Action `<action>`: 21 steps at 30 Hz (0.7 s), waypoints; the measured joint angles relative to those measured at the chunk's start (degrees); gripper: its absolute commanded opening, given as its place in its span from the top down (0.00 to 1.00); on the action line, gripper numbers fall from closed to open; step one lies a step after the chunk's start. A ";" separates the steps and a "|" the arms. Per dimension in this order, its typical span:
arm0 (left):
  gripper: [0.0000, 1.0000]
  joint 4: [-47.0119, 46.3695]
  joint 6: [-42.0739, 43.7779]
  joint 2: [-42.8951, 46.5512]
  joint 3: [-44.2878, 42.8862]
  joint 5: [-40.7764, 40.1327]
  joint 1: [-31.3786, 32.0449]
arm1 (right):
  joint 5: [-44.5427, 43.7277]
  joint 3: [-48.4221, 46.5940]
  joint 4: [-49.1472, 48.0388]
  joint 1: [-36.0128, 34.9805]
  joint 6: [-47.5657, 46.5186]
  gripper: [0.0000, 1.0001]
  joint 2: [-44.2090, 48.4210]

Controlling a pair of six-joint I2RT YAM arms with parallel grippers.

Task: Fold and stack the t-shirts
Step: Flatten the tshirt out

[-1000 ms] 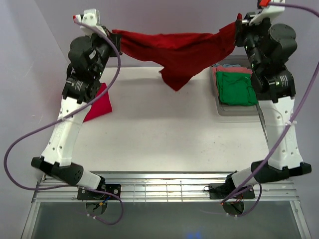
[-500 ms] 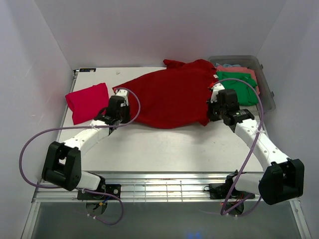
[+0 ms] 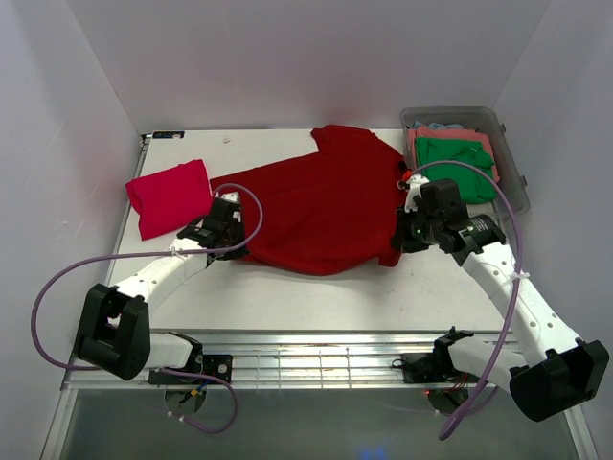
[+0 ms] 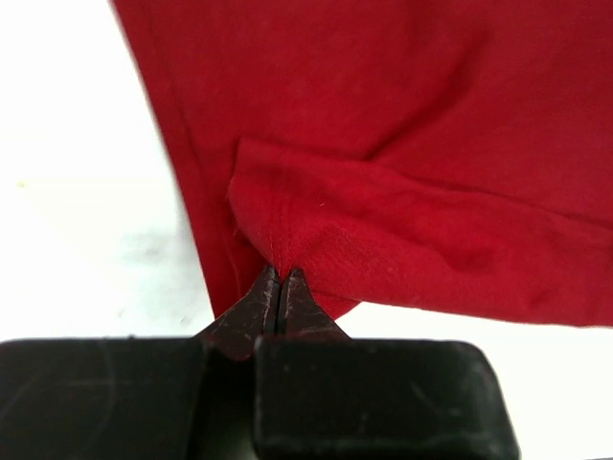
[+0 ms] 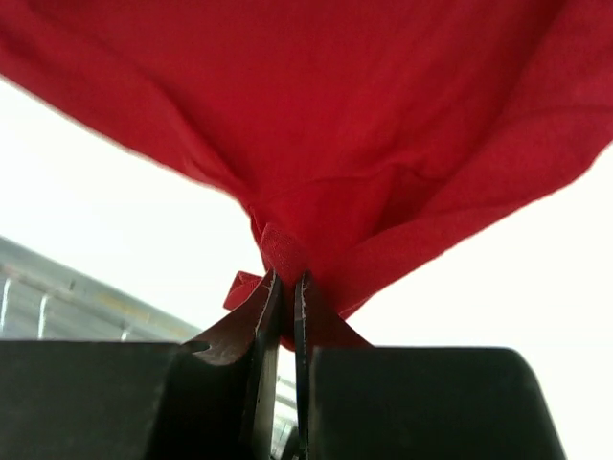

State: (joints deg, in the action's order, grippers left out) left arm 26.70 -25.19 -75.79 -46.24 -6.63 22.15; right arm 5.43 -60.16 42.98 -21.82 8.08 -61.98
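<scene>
A dark red t-shirt (image 3: 326, 201) lies spread across the middle of the table. My left gripper (image 3: 233, 233) is shut on its left edge, and the left wrist view shows the cloth (image 4: 383, 192) pinched between the fingertips. My right gripper (image 3: 402, 233) is shut on its right edge, with a bunched fold (image 5: 316, 172) in the jaws. A folded pinkish-red t-shirt (image 3: 170, 196) lies at the far left. Folded green (image 3: 458, 163) and coral (image 3: 445, 135) t-shirts sit in the tub at the back right.
The clear grey plastic tub (image 3: 512, 177) stands at the table's back right corner. White walls close in the back and both sides. A metal rail (image 3: 316, 359) runs along the near edge between the arm bases.
One second ago both grippers held the dark red shirt high, hanging between them. They have since come down and laid it flat, then drawn it a little toward the near edge.
</scene>
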 measured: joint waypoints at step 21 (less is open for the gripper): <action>0.46 23.61 -11.69 14.62 -17.64 -14.64 0.00 | 1.90 -6.38 23.15 -6.80 9.64 0.34 7.89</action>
State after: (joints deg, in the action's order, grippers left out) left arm 50.30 -36.88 -61.17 -63.88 -21.28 22.15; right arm 7.33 -66.54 66.13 -28.62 17.72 -54.08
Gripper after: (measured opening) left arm 0.625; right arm 0.674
